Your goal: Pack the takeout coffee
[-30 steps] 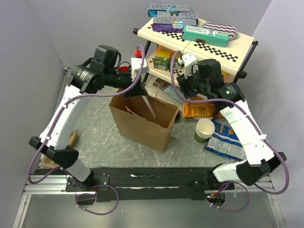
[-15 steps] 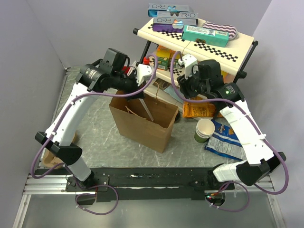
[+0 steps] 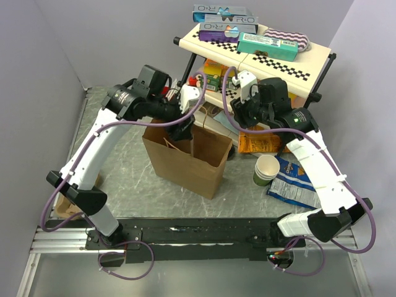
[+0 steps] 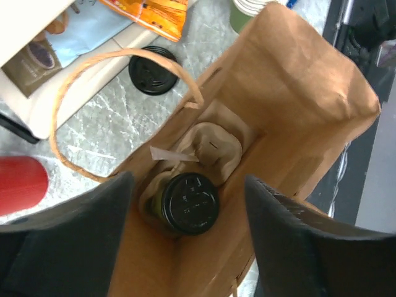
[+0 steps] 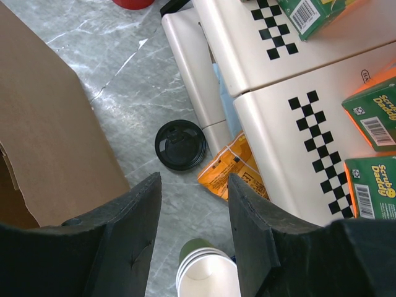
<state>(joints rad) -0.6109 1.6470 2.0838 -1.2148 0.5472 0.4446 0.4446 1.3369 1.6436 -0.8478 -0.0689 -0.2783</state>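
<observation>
Left gripper [image 3: 183, 129] was clamped shut over the paper bag's [image 3: 185, 164] far rim a second ago. It's now spread wide above the bag mouth, gripping nothing. Takeout coffee [image 4: 189, 203] stands upright at the bottom of the bag, lid on, seated in the pulp carrier [image 4: 216, 148]. I read that as this cup being packed, and what's left is lifting straight out without snagging the bag handle [image 4: 117, 55]. Right gripper [image 5: 193, 179] hasn't moved. It hangs open and empty just beside the bag, over a loose black lid [image 5: 180, 145].

takeout coffee [image 4: 189, 203]: sides hidden from above | red cup [image 4: 21, 184]: cut off left | cup stack [image 5: 207, 275]: cut off below
</observation>
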